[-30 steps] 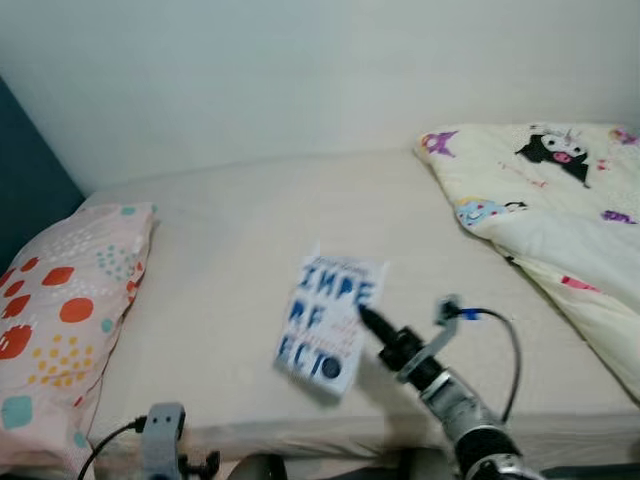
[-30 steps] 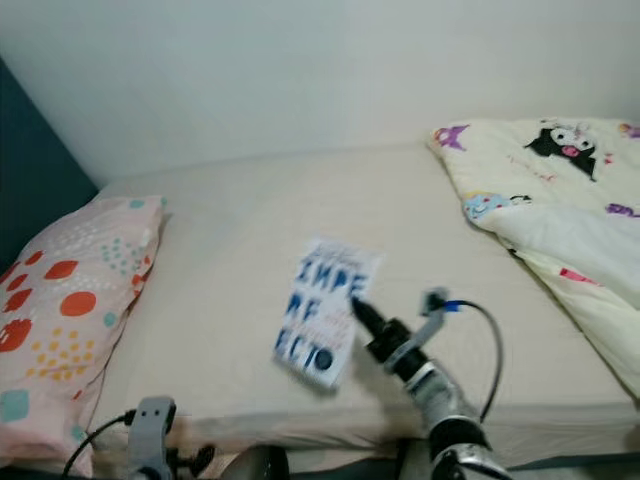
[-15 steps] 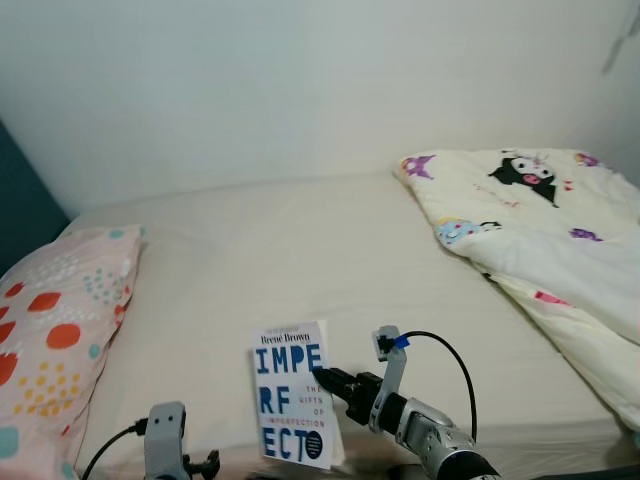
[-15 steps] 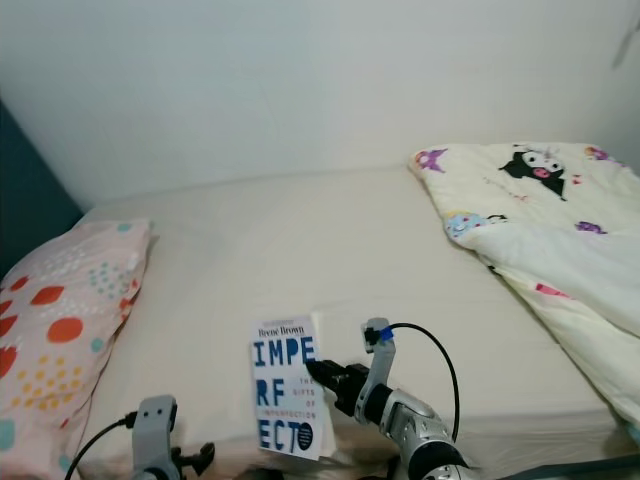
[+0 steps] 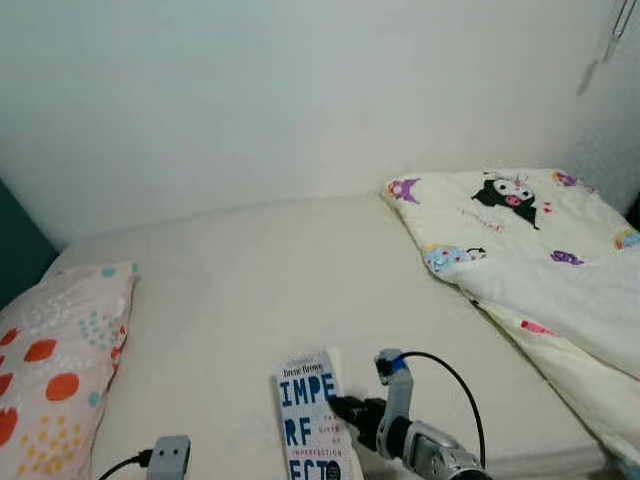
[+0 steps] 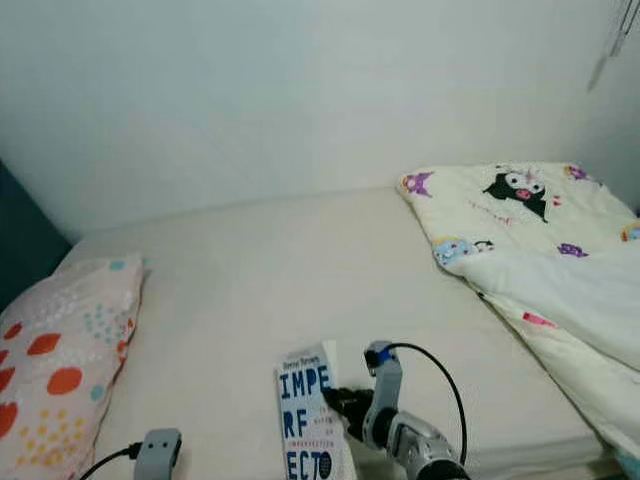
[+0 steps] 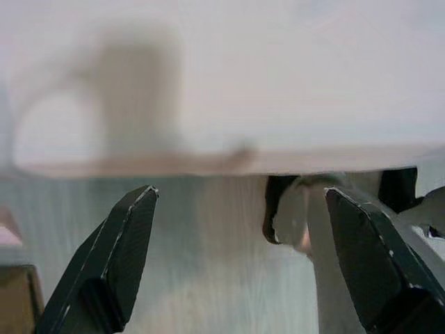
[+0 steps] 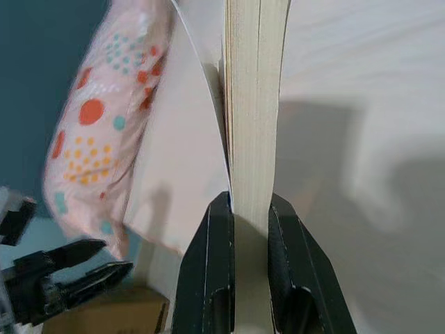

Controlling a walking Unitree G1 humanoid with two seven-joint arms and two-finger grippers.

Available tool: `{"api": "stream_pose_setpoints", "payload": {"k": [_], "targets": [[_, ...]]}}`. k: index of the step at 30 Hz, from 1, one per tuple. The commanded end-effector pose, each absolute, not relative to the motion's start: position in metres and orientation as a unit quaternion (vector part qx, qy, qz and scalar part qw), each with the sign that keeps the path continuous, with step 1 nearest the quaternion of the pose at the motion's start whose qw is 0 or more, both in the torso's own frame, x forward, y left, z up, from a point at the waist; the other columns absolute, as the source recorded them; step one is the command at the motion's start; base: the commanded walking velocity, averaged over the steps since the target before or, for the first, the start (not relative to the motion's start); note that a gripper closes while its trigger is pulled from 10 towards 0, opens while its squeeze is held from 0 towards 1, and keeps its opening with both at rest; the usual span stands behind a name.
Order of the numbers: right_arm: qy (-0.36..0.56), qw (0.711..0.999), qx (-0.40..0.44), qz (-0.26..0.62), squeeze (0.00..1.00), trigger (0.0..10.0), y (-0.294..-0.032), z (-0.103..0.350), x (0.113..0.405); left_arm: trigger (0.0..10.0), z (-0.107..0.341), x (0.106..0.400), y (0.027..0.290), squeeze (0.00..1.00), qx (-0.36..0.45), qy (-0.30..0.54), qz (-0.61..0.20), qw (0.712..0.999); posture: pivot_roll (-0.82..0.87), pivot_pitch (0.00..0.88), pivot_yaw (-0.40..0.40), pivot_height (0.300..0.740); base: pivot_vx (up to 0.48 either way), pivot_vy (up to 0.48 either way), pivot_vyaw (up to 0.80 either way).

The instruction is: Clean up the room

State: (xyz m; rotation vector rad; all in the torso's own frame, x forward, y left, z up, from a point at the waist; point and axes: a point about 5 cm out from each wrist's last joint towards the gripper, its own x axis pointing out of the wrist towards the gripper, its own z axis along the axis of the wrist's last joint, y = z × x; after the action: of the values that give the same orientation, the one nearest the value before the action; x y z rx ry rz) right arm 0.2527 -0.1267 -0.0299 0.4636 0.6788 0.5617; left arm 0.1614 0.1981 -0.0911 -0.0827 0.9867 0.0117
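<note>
A white paperback book [image 5: 308, 417] with big blue letters stands upright above the near edge of the bed [image 5: 260, 290]. My right gripper [image 5: 345, 412] is shut on its right side, and the right wrist view shows the two black fingers [image 8: 215, 264] pinching the page block [image 8: 252, 104] edge-on. My left gripper [image 7: 236, 264] is open low at the bed's front, with the mattress edge and floor before it; its wrist [image 5: 168, 458] shows at the bottom left of the head view.
A polka-dot pillow [image 5: 50, 350] lies at the left end of the bed. A cream cartoon-print duvet [image 5: 530, 260] is heaped on the right. A white wall [image 5: 300, 90] runs behind, and a dark teal panel [image 5: 20, 250] stands at the left.
The book has been lifted off the mattress and turned upright in my right gripper. The head camera has tilted up and the bed now sits lower in the picture.
</note>
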Motion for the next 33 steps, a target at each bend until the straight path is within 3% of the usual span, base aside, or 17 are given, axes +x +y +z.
{"api": "stream_pose_setpoints", "payload": {"k": [1,8,33], "targets": [[0.328,0.882,0.223,0.256,0.00,10.0,-0.128,-0.034,0.249,10.0,-0.092,0.158,0.202,0.00,-0.029,0.485,0.006,0.874,-0.09,0.000,0.060,0.721,0.000,0.000,0.00],[0.316,0.915,0.191,0.163,0.00,10.0,-0.147,-0.034,0.255,10.0,-0.093,0.158,0.199,0.00,-0.027,0.488,0.000,0.873,-0.10,0.000,0.068,0.735,0.000,0.000,0.00],[0.360,0.903,0.195,0.129,0.00,10.0,-0.157,-0.054,0.229,10.0,-0.098,0.149,0.193,0.00,-0.033,0.515,-0.013,0.856,-0.10,0.000,0.071,0.735,-0.013,0.000,0.59]]}}
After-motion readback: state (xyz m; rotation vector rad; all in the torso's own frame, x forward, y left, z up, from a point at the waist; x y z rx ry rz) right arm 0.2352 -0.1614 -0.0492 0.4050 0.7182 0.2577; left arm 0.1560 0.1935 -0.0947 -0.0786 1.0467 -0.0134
